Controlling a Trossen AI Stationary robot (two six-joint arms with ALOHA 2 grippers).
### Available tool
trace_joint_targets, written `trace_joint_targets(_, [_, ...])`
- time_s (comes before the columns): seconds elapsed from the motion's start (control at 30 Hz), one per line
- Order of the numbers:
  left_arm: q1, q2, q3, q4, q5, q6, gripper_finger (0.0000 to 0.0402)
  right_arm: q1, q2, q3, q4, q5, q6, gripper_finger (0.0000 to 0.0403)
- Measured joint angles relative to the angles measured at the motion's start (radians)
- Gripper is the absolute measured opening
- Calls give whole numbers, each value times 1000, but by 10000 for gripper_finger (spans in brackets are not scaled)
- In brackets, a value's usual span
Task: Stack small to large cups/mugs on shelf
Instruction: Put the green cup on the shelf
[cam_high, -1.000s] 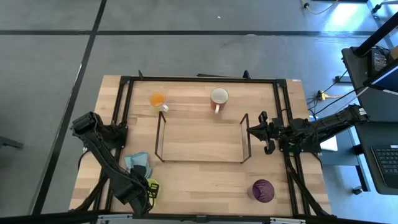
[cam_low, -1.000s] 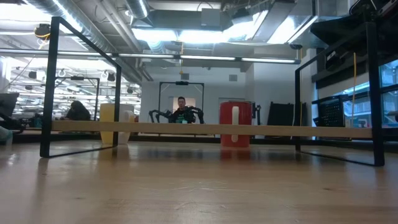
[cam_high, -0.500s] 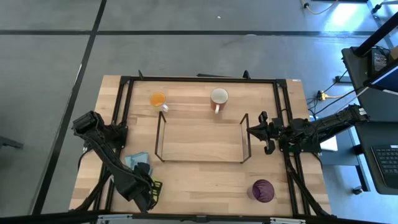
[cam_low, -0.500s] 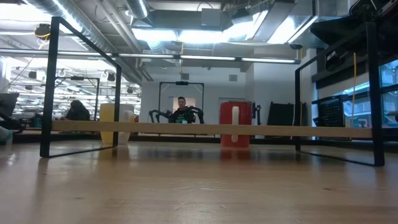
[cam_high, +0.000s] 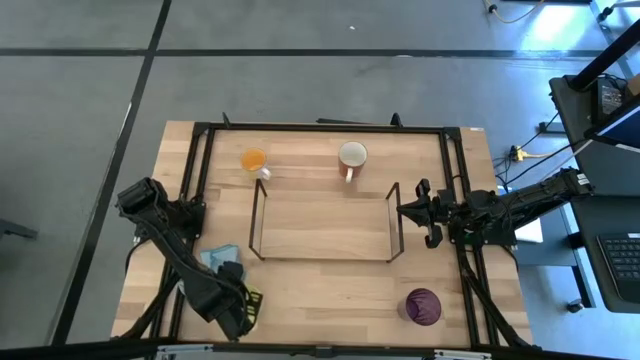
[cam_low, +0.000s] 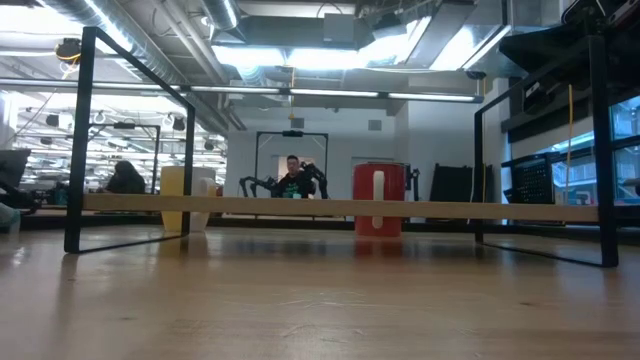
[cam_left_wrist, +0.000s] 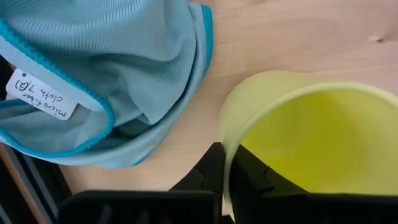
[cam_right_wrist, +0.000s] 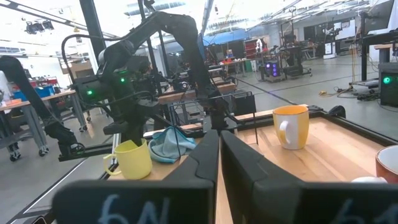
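The yellow-green mug (cam_high: 250, 300) stands upright on the table near its near-left corner, and shows in the right wrist view (cam_right_wrist: 134, 160) too. My left gripper (cam_high: 238, 308) is over it and shut on its rim. The orange mug (cam_high: 254, 160) and the red mug (cam_high: 352, 155) stand by the far edge. The dark purple cup (cam_high: 423, 306) stands near the near-right corner. The black wire shelf (cam_high: 256, 215) stands mid-table. My right gripper (cam_high: 403, 210) waits shut just off the shelf's right end, touching nothing. My left gripper (cam_left_wrist: 227, 158) holds the yellow-green mug by its rim wall (cam_left_wrist: 225, 134), pinched with one finger (cam_left_wrist: 210, 168) outside and the other inside the mug. The fingers come from above, pointing down. The mug stands upright, its base on the table.
A light blue cloth (cam_high: 220, 258) lies crumpled just beyond the yellow-green mug, close to my left arm. The black table frame (cam_high: 320, 128) runs round the tabletop. In the room behind, a person (cam_low: 292, 178) sits.
My left gripper has shifted a little toward the table's right, over the yellow-green mug, and now covers more of it in the high view. The mugs, the shelf and my right arm have stayed where they were.
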Motion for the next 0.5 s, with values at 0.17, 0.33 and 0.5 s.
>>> trace_joint_targets(0.17, [0,-3,22,-42,-4,22,3,0,0,0,0,0,0,20])
trace_joint_targets(0.33, [17,-16,109,-132,-2,127,2,0,0,0,0,0,0,20])
trace_joint_targets(0.5, [59,-72,187,-250,-14,258,2,0,0,0,0,0,0,20])
